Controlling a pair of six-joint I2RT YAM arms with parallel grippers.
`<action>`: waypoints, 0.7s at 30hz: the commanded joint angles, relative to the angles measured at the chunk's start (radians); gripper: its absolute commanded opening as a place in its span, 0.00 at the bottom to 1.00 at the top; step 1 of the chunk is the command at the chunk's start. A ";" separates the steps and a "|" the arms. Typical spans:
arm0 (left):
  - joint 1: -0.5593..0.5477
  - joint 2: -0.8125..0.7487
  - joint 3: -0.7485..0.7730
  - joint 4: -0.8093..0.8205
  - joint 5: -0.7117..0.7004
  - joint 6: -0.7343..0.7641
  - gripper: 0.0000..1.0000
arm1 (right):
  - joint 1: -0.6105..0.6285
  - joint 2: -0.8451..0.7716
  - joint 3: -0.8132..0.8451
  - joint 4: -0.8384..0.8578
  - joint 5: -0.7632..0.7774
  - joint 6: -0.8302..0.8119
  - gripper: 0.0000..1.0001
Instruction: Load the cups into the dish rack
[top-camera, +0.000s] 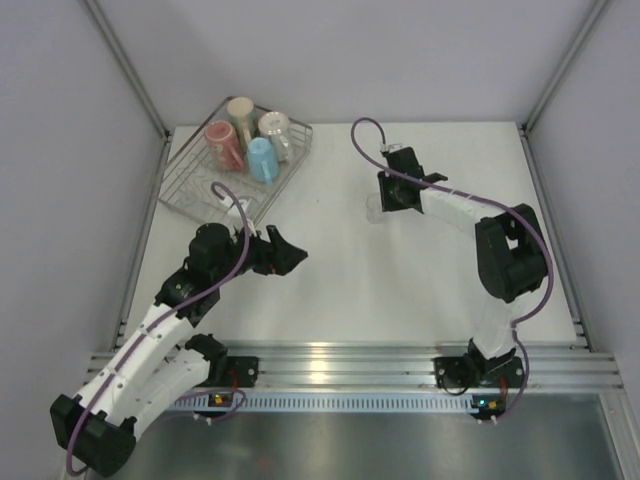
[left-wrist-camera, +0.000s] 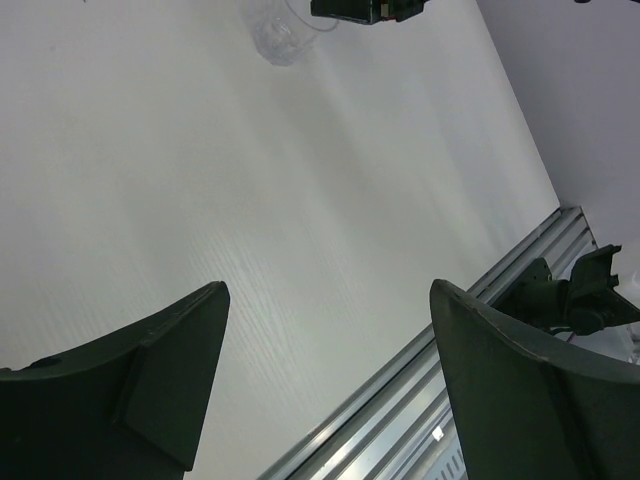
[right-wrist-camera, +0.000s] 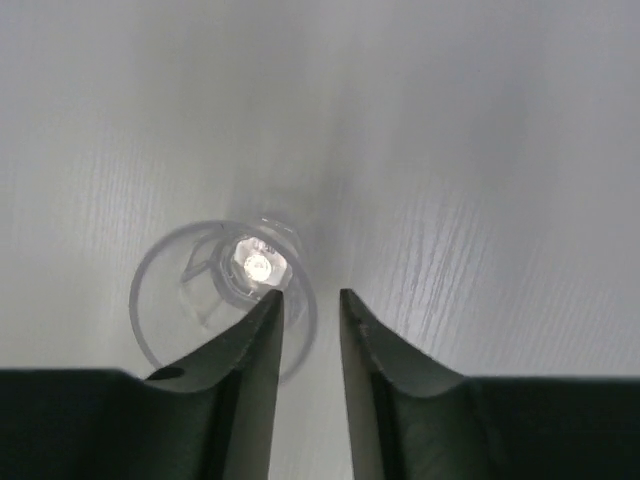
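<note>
Four cups (top-camera: 262, 158) lie in the dish rack (top-camera: 180, 195) at the far left corner of the desk (top-camera: 400, 290); one clear glass (right-wrist-camera: 215, 290) stands right of centre, its wall between the close-set jaws of the right gripper (right-wrist-camera: 308, 295); clamped or not, cannot tell; left gripper (left-wrist-camera: 328, 290) spread wide, empty, above the desk.

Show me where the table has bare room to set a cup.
Bare: the white table from the small clear glass down to the near metal rail. Crowded: the silver wire dish rack, holding four cups.
</note>
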 joint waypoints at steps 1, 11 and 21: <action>0.002 -0.020 0.003 0.024 -0.009 0.012 0.87 | -0.008 0.009 0.036 -0.010 -0.007 -0.004 0.26; 0.002 -0.034 0.008 0.024 0.008 -0.057 0.86 | -0.015 -0.215 -0.127 0.046 -0.035 -0.001 0.00; 0.002 -0.022 0.003 0.065 0.034 -0.170 0.86 | -0.011 -0.594 -0.535 0.344 -0.369 0.187 0.00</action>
